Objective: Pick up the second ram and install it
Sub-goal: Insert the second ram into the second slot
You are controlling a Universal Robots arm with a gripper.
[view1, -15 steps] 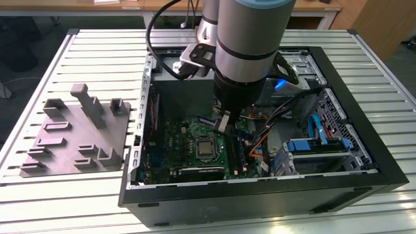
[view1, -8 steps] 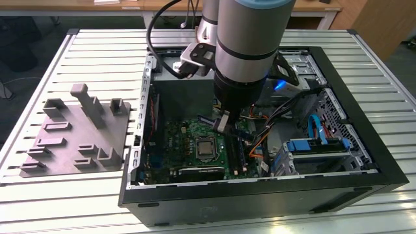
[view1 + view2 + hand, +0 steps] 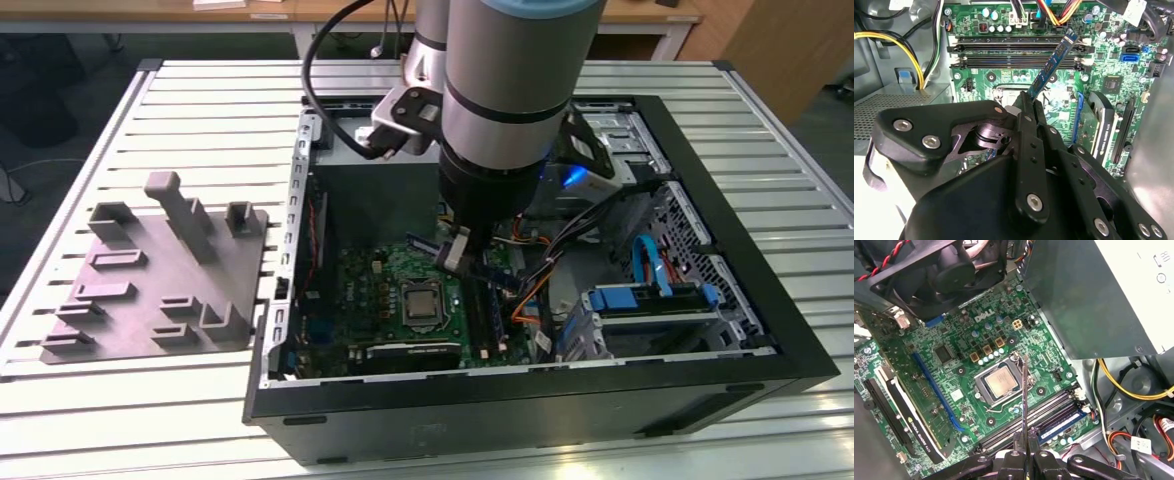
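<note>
1 thin dark ram (image 3: 1051, 62) is clamped near its middle between the fingers (image 3: 1026, 130), held above the motherboard (image 3: 1004, 330) near its memory slots (image 3: 1004, 55), inside the open case (image 3: 534, 405) on the counter (image 3: 160, 400).

In the exterior view the arm (image 3: 514, 90) runs off the top edge, and its thick body covers the far stretch of the motherboard (image 3: 387, 290), so I cannot tell what lies beneath it. In the second wrist view the gripper (image 3: 1030, 102) blocks much of the board and hides the held middle of the second ram (image 3: 1051, 67); in the first wrist view the stick stands edge-on, a thin dark line, its faces unseen.
</note>
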